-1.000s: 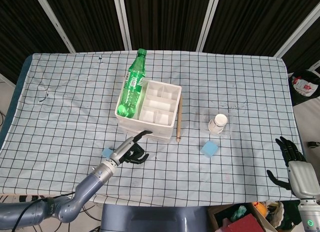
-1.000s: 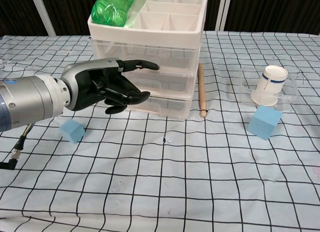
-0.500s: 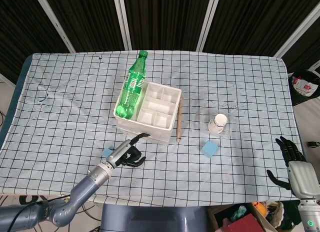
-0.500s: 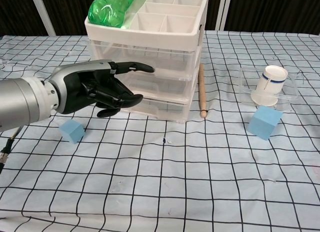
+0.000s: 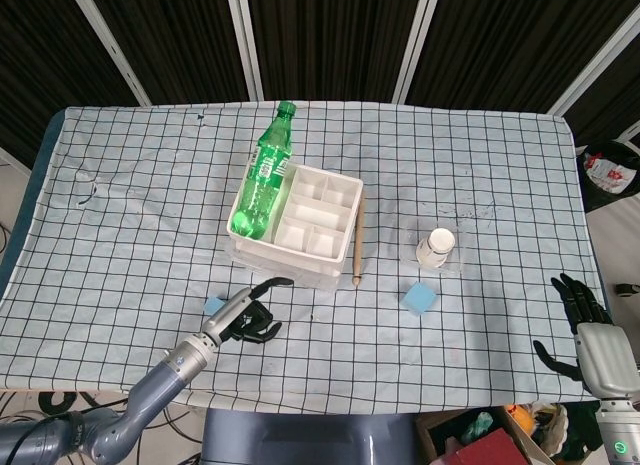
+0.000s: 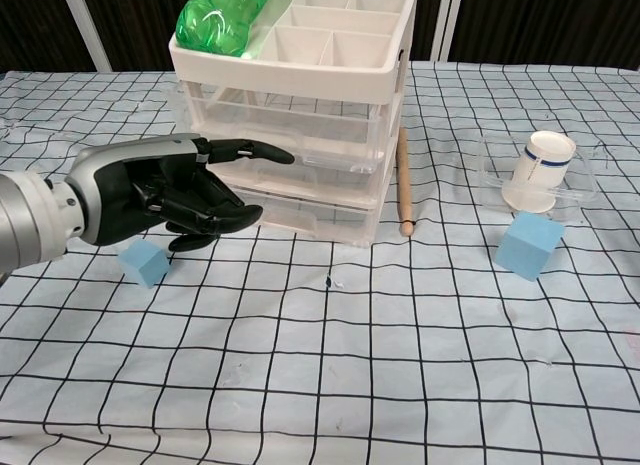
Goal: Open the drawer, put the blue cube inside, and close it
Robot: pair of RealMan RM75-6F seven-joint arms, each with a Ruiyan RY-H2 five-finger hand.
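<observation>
Left hand point(image 6: 165, 190) hovers in front of the drawer unit point(image 6: 300, 115), one finger stretched toward the drawer fronts, the others curled in, holding nothing. Whether that finger touches a drawer cannot be told. Right hand point(image 5: 580, 320) hovers spread at the surface point(image 5: 130, 185) edge, well apart. One blue cube point(image 6: 143, 262) lies just beside the left hand; a larger blue cube point(image 6: 530, 244) sits near the paper cup point(image 6: 540, 170). Opening looks like the step in hand, with the top drawer visibly pulled partly out. Next, the hand must lift away from the opened drawer.
</observation>
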